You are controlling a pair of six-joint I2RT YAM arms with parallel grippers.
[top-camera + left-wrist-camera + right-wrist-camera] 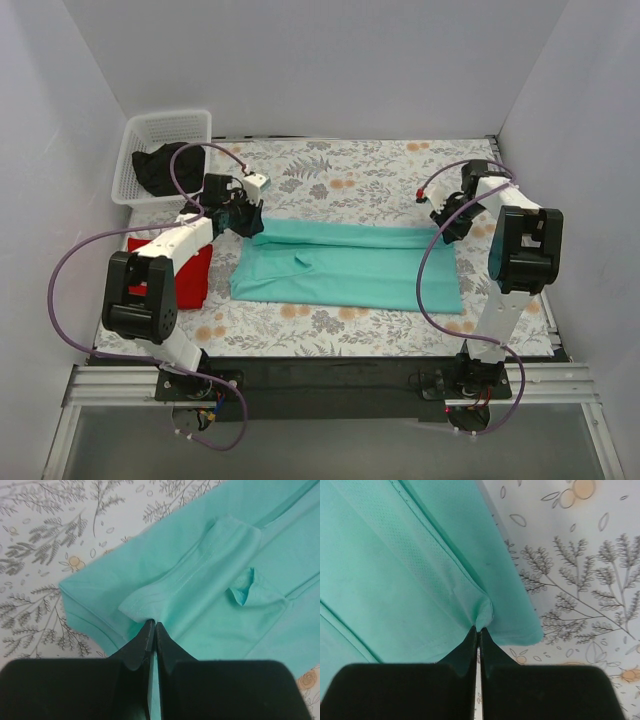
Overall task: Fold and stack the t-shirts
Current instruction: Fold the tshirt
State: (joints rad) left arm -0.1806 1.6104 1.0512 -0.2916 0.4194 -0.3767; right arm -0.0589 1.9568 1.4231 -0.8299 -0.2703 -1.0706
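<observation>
A teal t-shirt [345, 265] lies folded lengthwise across the middle of the floral table. My left gripper [252, 222] is shut on the shirt's far left edge; in the left wrist view [153, 622] the pinched fold [145, 602] rises into the closed jaws. My right gripper [445, 228] is shut on the shirt's far right edge; in the right wrist view [478, 628] the cloth [420, 565] puckers at the closed jaws. A red folded shirt [190, 275] lies at the left under the left arm. A black garment [165, 168] sits in the white basket.
A white basket [160, 135] stands at the back left corner. White walls close in the table on three sides. The floral tablecloth [360, 175] shows behind and in front of the teal shirt.
</observation>
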